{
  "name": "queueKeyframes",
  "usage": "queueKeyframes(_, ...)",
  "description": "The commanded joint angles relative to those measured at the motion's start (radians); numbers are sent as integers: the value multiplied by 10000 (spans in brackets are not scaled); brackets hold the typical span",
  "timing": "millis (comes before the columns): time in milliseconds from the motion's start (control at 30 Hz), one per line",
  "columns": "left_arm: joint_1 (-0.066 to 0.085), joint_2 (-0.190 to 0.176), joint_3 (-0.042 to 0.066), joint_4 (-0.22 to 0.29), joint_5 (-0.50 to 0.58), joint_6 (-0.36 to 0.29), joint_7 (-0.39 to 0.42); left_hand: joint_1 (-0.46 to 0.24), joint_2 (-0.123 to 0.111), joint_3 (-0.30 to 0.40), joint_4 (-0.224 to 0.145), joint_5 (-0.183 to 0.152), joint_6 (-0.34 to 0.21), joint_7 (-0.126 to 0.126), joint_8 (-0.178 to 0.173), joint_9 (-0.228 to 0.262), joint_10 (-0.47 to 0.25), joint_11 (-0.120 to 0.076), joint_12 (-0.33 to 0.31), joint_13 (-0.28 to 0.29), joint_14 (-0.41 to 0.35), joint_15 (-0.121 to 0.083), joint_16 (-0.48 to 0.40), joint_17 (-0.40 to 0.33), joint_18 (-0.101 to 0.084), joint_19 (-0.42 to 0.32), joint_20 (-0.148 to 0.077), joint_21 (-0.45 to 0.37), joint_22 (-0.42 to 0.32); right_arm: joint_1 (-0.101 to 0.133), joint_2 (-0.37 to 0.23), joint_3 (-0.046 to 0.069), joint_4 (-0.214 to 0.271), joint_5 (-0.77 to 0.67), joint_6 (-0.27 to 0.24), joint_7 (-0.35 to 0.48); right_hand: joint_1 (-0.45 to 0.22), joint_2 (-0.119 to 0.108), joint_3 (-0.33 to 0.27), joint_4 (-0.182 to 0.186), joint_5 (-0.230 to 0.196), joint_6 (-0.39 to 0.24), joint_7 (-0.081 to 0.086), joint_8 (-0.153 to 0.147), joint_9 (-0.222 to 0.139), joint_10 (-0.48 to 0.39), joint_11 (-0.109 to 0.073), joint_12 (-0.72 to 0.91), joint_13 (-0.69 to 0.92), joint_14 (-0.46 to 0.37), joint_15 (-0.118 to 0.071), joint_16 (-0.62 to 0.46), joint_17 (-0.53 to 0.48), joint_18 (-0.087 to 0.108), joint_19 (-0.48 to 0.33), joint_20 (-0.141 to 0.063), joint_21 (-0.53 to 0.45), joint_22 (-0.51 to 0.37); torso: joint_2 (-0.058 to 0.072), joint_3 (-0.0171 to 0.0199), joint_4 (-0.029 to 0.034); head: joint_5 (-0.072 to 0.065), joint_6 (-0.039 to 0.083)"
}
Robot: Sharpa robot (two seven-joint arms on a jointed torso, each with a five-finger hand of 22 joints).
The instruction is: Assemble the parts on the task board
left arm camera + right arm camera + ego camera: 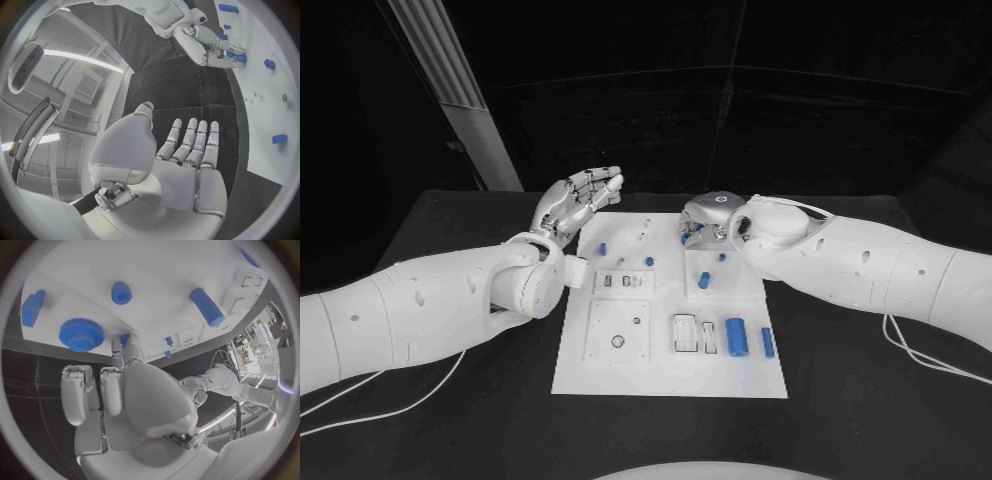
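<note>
Near edge of the table: white rectangular task board [668, 375] is lying flat on the black table [877, 420], its long side running away from the robot.

Near right recesses: a large blue cylinder [736, 335] is lying beside a thinner blue peg [767, 342]; just to their left two outlined rectangular slots are sitting empty.

Near left recess: a square white plate [619, 332] is carrying small dark holes, with nothing blue sitting in it.

Middle of the board: a short blue pin [704, 281] is standing upright, well apart from the near cylinders; a smaller square fixture [623, 282] is sitting to its left.

Far left of the board: two tiny blue pegs [604, 245] are standing near the edge.

Left hand [577, 203]: hovering above the board's far left corner, palm facing inward, fingers [187, 142] stretched straight and side by side, grasping nothing.

Right hand [715, 215]: reaching down over the far right part of the board, fingers [81, 395] curled; a fingertip is meeting a small blue part [125, 339] at the board, but whether it is gripping it I cannot tell.

Beside that fingertip: a blue toothed gear [81, 334], a blue round knob [121, 292], a blue rectangular block [32, 307] and a long blue cylinder [207, 306] are resting apart on the white surface.
</note>
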Motion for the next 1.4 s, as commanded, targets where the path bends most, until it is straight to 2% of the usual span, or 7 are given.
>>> queueKeyframes(33,19,11,7,11,-63,144,3320,14,96,43,10,33,-57,1404,24,-9,11,35,24,-10,51,46,52,9,54,-10,-6,38,-10,25,-110,7,235,-154,-1269,-24,89,-4,5,88,28,112,3,-78,20,99,31,-105,-8,783,-34,33,1063,-150,1074,-43,32,2634,2,2,3,57,1)
queueKeyframes(300,19,4,7,-1,-63,152,3323,11,103,36,11,45,-70,1405,33,-12,-1,35,21,-11,49,46,52,9,52,-23,-5,35,-18,30,-348,19,767,-157,-2801,387,206,-36,1,151,29,183,24,-141,7,218,58,-288,-6,793,-2,42,1121,-150,1074,-17,32,2634,3,-10,0,120,75)
queueKeyframes(500,19,8,7,20,-63,152,3338,4,110,29,14,50,-82,1405,36,-14,-8,36,20,-12,47,47,52,8,52,-26,-5,36,-16,32,-120,249,549,-157,-3306,737,279,-32,14,190,29,214,46,-187,-1,285,85,-400,-6,798,21,47,1148,-150,1074,0,32,2634,25,-5,29,237,158)
queueKeyframes(833,23,-38,7,84,-63,119,3360,-6,114,22,17,53,-88,1406,43,-16,-14,37,19,-12,45,47,52,7,51,-30,-5,36,-15,33,566,321,-288,-148,-3186,928,328,-36,19,230,29,222,62,-234,-9,311,108,-509,-8,798,43,48,1146,-150,1074,19,32,2634,60,-11,63,428,325)
queueKeyframes(1067,30,-63,8,108,-63,99,3381,-6,114,22,17,53,-88,1406,43,-16,-14,37,19,-12,45,47,52,7,51,-30,-5,36,-15,32,1003,327,-865,-86,-2919,1022,363,-32,30,241,29,226,69,-258,-13,323,115,-563,-8,798,51,49,1150,-150,1074,27,32,2634,165,-40,180,458,440)
queueKeyframes(1333,47,-63,8,99,-63,75,3395,-15,117,11,17,55,-86,1405,64,-15,-18,38,19,-11,44,47,53,7,51,-24,-5,44,0,29,1225,328,-1183,-61,-2447,1040,392,-42,33,262,29,224,90,-294,-17,330,137,-636,-7,797,66,49,1144,-150,1074,39,32,2634,246,-68,312,394,384)
queueKeyframes(1400,51,-71,9,99,-63,69,3394,-16,118,10,16,55,-86,1405,66,-15,-19,38,20,-11,44,47,54,7,51,-27,-5,43,-3,28,1274,328,-1237,-59,-2303,958,430,-44,45,261,30,219,103,-320,-21,326,153,-690,-8,797,79,49,1144,-150,1074,50,32,2634,245,-63,293,411,370)
